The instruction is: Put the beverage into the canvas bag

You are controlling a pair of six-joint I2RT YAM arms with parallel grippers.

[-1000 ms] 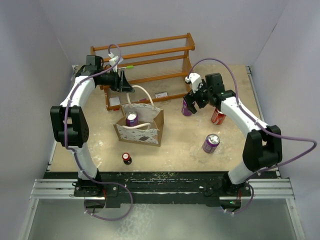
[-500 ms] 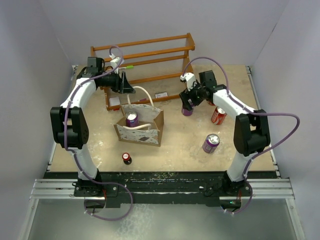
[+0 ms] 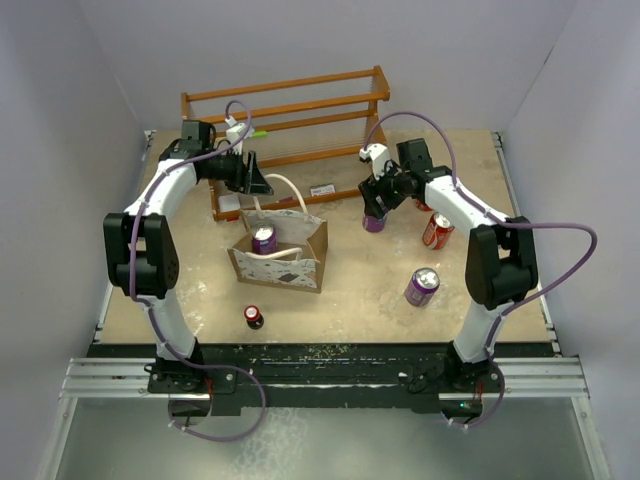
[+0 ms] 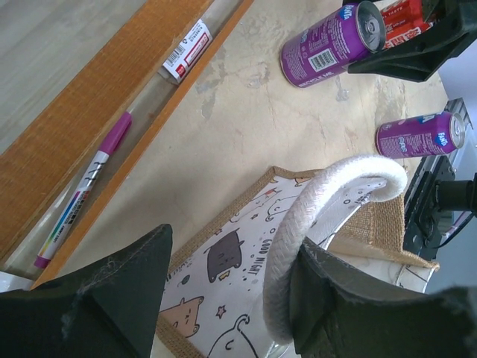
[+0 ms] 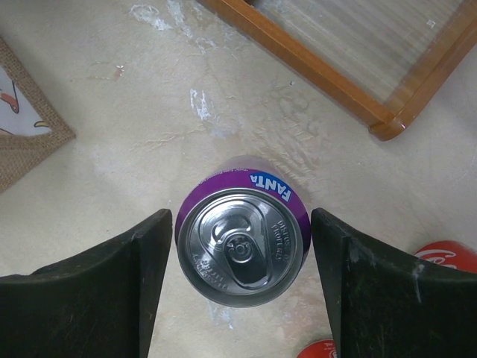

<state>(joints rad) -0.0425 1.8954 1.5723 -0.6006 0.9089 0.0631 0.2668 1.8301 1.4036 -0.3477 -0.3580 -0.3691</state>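
Observation:
A purple Fanta can (image 5: 242, 250) stands upright on the table between the fingers of my right gripper (image 5: 240, 224). Narrow gaps show on both sides of it, so the jaws are open around it. From above, this can (image 3: 373, 222) sits right of the canvas bag (image 3: 278, 255), under the right gripper (image 3: 376, 207). The bag stands open, with another purple can (image 3: 264, 238) inside. My left gripper (image 4: 231, 250) is open over the bag's back edge. One white rope handle (image 4: 328, 194) lies against its right finger (image 4: 350, 298).
A wooden rack (image 3: 290, 115) stands at the back, with a purple marker (image 4: 86, 186) on its lower shelf. A red can (image 3: 436, 232) and a purple can (image 3: 421, 286) stand to the right. A small dark can (image 3: 254, 316) stands in front of the bag.
The right gripper has come down over the purple can and its jaws have narrowed around it. The left gripper has barely moved at the bag handle.

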